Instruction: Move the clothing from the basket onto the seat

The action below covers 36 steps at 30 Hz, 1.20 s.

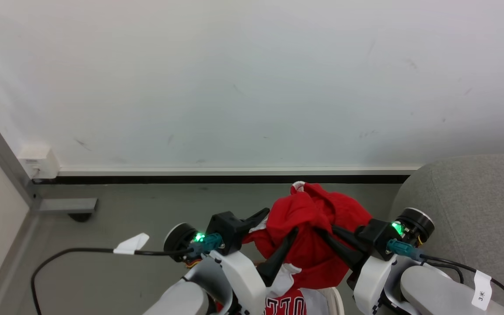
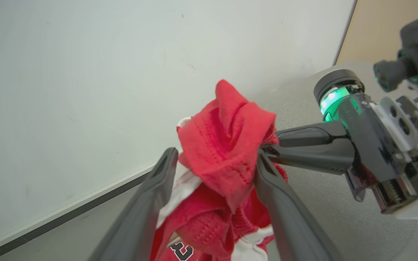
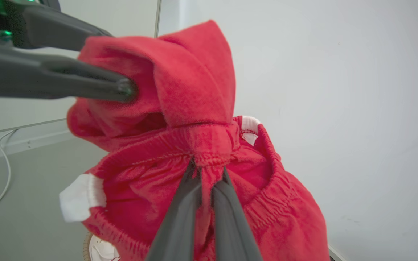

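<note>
Above the basket (image 1: 337,302), the red clothing (image 1: 317,210) hangs bunched between both raised arms. The right pincer (image 1: 322,232) is pressed together on a gathered, elastic-edged fold of the red cloth and carries the bundle. The left pincer (image 1: 280,222) is spread wide, with one finger on each side of the upper folds and no pinch on them.

The left wrist view shows that spread plainly: the left pincer (image 2: 216,152) straddles the clothing (image 2: 223,145), and the tips of the right pincer (image 2: 267,145) bite the cloth just beside one left finger. The right wrist view shows the right pincer (image 3: 209,168) nipping the seam, a left fingertip (image 3: 122,88) dented into the clothing (image 3: 194,90), and the brown rim of the basket (image 3: 85,248) beneath the bundle.

The head view adds a jersey (image 1: 285,304) with black-and-white letters hanging low at the basket. It also shows the grey seat (image 1: 475,197) to the basket's right, with the clothing not yet over it.
</note>
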Tool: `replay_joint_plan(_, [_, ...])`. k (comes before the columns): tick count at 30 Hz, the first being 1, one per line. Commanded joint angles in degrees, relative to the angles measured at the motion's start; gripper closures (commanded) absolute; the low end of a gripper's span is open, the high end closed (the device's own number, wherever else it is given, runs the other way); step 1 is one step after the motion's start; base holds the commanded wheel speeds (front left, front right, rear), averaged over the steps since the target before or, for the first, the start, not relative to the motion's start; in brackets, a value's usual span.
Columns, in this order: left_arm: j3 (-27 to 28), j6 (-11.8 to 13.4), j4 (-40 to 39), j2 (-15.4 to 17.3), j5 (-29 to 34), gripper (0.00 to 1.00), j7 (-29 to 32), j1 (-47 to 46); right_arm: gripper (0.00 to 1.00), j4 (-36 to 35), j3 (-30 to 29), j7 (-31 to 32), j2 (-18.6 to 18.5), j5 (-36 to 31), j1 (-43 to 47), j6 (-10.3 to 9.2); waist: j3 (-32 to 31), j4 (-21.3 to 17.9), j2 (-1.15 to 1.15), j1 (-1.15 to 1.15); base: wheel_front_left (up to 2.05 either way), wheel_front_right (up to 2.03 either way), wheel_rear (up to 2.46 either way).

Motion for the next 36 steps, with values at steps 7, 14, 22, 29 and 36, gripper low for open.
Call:
replay_joint_plan(7, [-0.14,0.55,0.04,0.11,-0.57,0.0,-0.69,0.57,1.0,-0.32,-1.02,-0.23,-1.21,-0.72,0.8,-0.14,0.03,-0.76,0.0,0.0,0.0,0.0,0.0])
replay_joint_plan(14, [0.28,1.31,-0.17,0.63,-0.79,0.0,-1.28,0.94,1.0,-1.04,-3.16,-0.23,-3.37,-1.13,1.25,-0.14,0.61,-2.69,0.0,0.0,0.0,0.0,0.0])
replay_joint_plan(22, [0.24,1.79,-0.57,0.44,-1.51,0.0,-1.66,1.67,1.0,-3.15,-8.48,-0.23,-6.06,-2.32,2.6,-0.14,1.52,-7.09,0.0,0.0,0.0,0.0,0.0])
replay_joint_plan(29, [0.17,2.09,-0.9,0.62,-1.79,0.0,-2.13,1.9,1.0,-5.38,-13.5,-0.22,-8.5,-4.15,4.71,-0.14,2.68,-11.71,0.0,0.0,0.0,0.0,0.0])
replay_joint_plan(36, [-0.29,2.13,-0.73,0.15,-2.21,0.0,-2.93,2.39,1.0,-7.32,-17.18,-0.22,-10.46,-5.38,6.8,-0.14,3.65,-17.08,0.0,0.0,0.0,0.0,0.0])
